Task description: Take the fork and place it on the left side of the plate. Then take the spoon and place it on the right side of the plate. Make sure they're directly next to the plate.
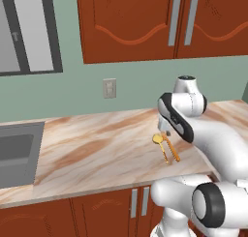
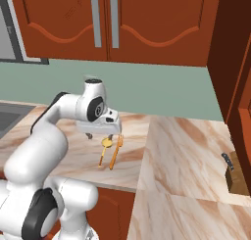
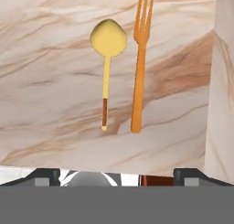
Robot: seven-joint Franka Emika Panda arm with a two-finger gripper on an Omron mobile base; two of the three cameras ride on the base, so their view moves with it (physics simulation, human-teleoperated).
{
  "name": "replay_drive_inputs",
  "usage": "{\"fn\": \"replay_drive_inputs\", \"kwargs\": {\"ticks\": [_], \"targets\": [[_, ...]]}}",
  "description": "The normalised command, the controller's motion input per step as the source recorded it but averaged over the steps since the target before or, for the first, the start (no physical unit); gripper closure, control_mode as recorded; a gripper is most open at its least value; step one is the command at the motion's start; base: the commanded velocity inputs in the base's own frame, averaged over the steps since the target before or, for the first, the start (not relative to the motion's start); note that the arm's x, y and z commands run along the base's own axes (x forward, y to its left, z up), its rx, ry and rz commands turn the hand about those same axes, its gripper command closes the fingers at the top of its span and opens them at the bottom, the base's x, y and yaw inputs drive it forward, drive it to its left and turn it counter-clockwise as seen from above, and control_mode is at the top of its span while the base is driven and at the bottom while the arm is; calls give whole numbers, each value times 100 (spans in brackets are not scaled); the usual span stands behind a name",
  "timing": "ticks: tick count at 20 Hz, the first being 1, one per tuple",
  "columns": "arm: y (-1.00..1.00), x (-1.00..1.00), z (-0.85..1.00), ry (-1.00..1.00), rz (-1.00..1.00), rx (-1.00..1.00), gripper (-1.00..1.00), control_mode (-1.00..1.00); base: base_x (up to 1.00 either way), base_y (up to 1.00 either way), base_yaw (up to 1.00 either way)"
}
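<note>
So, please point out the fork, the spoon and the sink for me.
fork (image 3: 138,77), hand view, on the middle of its orange handle.
spoon (image 3: 108,38), hand view, on its round yellow bowl.
sink (image 1: 17,154), left base view, on its grey basin at the counter's left end.

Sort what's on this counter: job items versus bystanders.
For the job:
- fork
- spoon, lying side by side with the fork on the counter

Just lying about:
- sink
- wall outlet
- dark-handled thing in a wooden holder

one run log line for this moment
stage: pre-grasp | gripper: above cutlery, holding nothing | slim orange fork, yellow-bowled spoon: side by side, apart, flat on marble counter
</note>
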Motion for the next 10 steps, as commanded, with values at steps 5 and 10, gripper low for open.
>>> {"fn": "replay_drive_inputs", "kwargs": {"ticks": [5,10], "targets": [[-26,19,-59,6,-7,0,-100,-100,0,0,0],[-15,18,-53,0,-1,-2,-100,-100,0,0,0]]}}
